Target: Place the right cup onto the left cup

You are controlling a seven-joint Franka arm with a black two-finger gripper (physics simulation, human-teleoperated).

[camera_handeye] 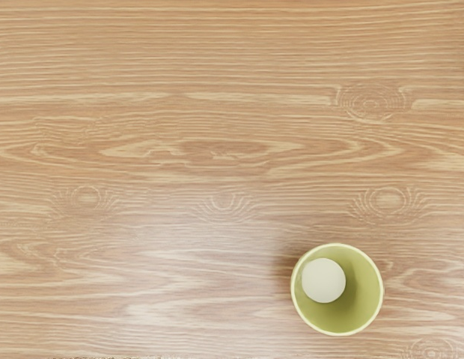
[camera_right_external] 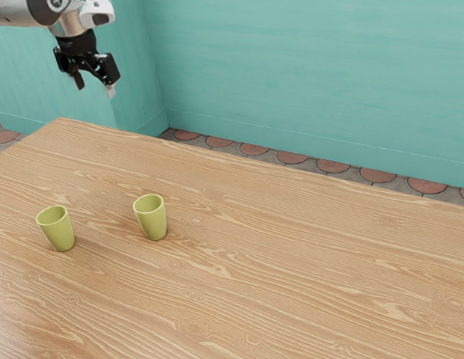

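Observation:
High above the table's far left part, in the exterior view, my black gripper (camera_right_external: 95, 87) hangs open, its fingers apart with nothing between them. Two yellow-green cups stand upright on the wood, separated by a gap: one (camera_right_external: 57, 230) at the exterior view's left, the other (camera_right_external: 152, 218) to its right. Both are well away from the gripper. From the wrist camera a single cup (camera_handeye: 361, 298) is seen from above, with a pale round patch inside; which of the two it is, I cannot tell.
The wooden table (camera_right_external: 292, 262) stretches toward the exterior view's right. Behind its far edge are a teal wall (camera_right_external: 314, 75) and a floor with reddish round tiles (camera_right_external: 292, 158).

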